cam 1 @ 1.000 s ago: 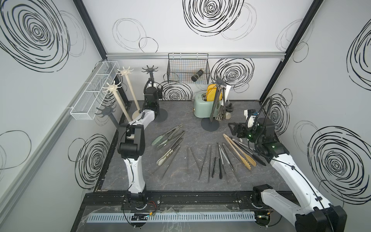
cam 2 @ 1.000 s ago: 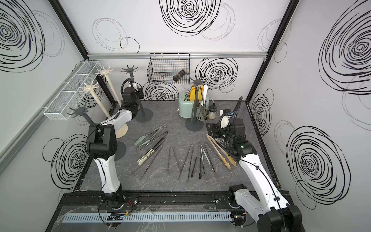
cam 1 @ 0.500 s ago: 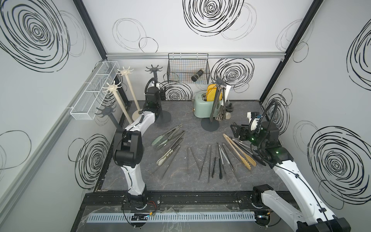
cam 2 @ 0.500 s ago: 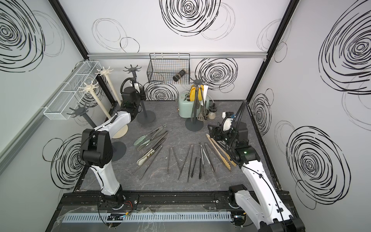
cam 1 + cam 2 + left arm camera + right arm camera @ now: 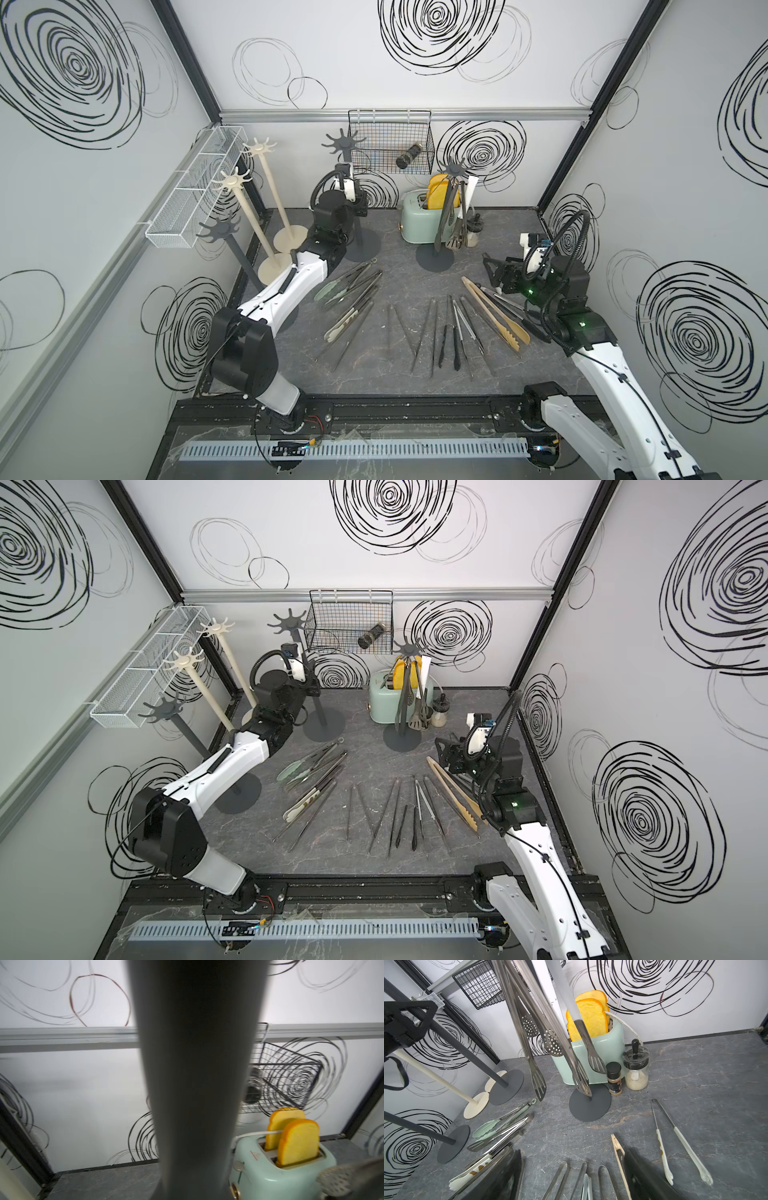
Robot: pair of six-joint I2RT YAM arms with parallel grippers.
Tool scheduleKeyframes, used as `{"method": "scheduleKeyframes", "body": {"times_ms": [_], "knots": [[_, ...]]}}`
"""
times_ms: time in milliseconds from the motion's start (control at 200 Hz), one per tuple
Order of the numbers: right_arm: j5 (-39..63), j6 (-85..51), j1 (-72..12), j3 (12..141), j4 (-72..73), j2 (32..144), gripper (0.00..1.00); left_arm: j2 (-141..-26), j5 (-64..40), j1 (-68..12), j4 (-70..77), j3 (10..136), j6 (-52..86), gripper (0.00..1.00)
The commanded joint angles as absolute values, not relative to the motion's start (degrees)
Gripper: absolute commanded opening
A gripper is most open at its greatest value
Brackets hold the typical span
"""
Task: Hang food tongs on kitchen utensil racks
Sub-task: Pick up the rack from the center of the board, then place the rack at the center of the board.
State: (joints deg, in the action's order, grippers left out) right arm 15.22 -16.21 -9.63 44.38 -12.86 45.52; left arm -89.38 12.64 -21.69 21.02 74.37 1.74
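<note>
Left gripper [image 5: 358,204]: clamped on the dark rack [image 5: 343,144], which has slid toward the middle
Right gripper [image 5: 496,276]: wide and empty (it has dropped low), over the wooden tongs [image 5: 494,313]
Food tongs [image 5: 351,284]: mostly flat on the surface [image 5: 395,386]
Meaning: hooks closer, pickup likely next

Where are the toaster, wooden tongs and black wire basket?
toaster [image 5: 415,226]: a top view, mint front wall.
wooden tongs [image 5: 517,334]: a top view, broad head end.
black wire basket [image 5: 374,141]: a top view, front mesh.

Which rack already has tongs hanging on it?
The dark grey rack in front of the toaster: steel tongs hang from its star top; the other four hold none.
</note>
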Motion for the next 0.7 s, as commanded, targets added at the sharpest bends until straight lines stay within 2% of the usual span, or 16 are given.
{"method": "scheduleKeyframes", "body": {"times_ms": [0,295,695], "knots": [[15.67,-15.29,-9.25,43.86,-13.10,44.23,0.80,-85.75,11.21,-25.54,30.73,73.90,3.42,0.00],[14.84,-15.01,-9.01,42.62,-12.81,43.15,0.80,-89.15,11.70,-31.48,36.93,73.19,4.26,0.00],[13.32,-14.00,-8.79,41.99,-12.45,43.81,0.80,-99.74,12.21,-33.13,40.12,78.83,1.91,0.00]]}}
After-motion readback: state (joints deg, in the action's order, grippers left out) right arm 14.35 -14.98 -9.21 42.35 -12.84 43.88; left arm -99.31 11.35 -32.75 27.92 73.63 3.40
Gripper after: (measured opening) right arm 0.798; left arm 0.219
